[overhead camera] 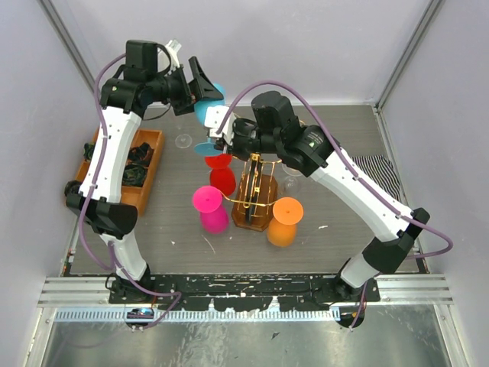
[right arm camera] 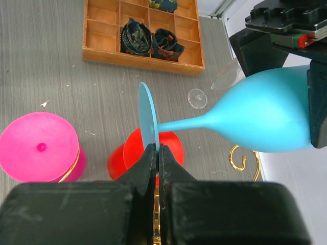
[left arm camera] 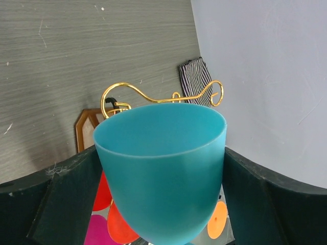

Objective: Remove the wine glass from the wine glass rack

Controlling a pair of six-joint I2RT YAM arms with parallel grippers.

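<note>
A blue wine glass hangs sideways in the air behind the wine glass rack, clear of its gold hooks. My right gripper is shut on the rim of the glass's flat foot. My left gripper stands open around the bowl, one finger close against each side. In the right wrist view the stem runs right to the bowl between the left gripper's black fingers.
Red, pink and orange glasses stand upside down around the rack. A clear glass stands upright behind it. At the left sits a wooden tray with dark bundles, at the right a striped cloth.
</note>
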